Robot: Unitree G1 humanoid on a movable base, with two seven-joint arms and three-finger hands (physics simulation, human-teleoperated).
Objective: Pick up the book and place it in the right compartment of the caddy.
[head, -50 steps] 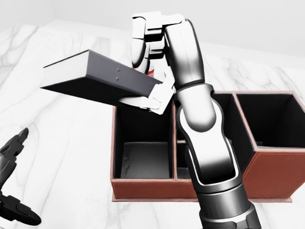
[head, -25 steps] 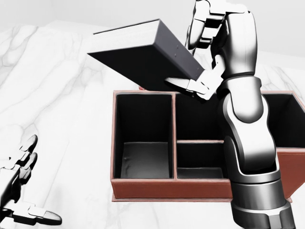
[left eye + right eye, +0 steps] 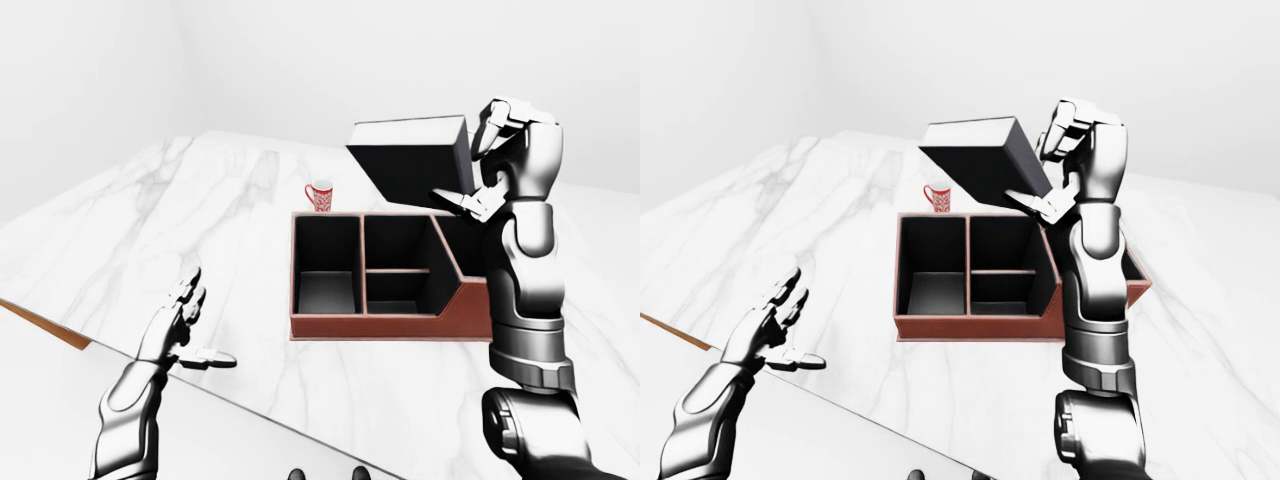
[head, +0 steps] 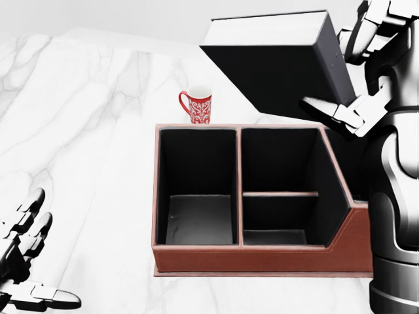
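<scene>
- Right hand [image 3: 1072,165] clenched on dark grey hardcover book [image 4: 278,62], tilted, raised above brown leather three-section caddy [image 4: 262,258].
- Left hand [image 3: 178,325] released, fingers spread, over white marble table [image 4: 85,150].

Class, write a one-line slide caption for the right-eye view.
Right hand holds the book tilted above the caddy.
</scene>
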